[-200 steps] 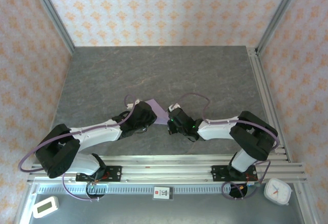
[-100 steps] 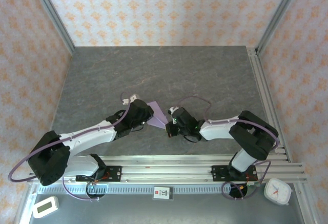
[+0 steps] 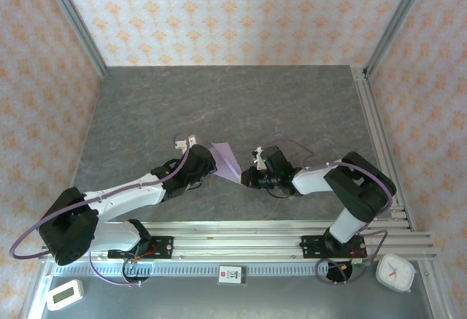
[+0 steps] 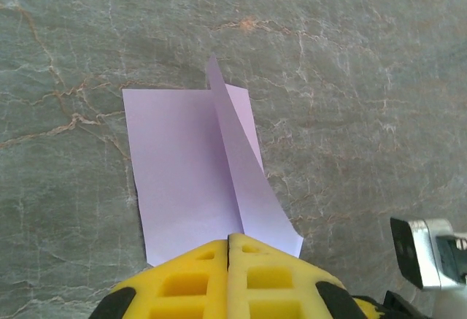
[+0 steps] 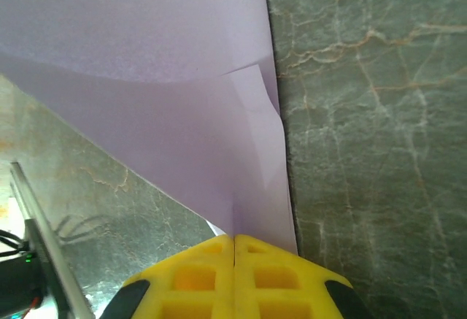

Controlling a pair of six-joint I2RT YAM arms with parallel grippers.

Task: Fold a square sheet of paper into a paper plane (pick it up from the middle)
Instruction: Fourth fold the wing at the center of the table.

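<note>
Right — the sheet (image 3: 226, 162) lies mid-tabletop (image 3: 219, 100) between the arms, half folded, with one flap standing up along a crease. The left hand (image 4: 229, 240) is pressed together, empty and raised clear of the sheet. The right hand (image 5: 234, 240) pinches one end of the sheet. It is probably very light, floppy and easily crumpled — take it gently at an edge or crease.

Lilac sheet of paper (image 4: 182, 166), one flap raised.
</note>
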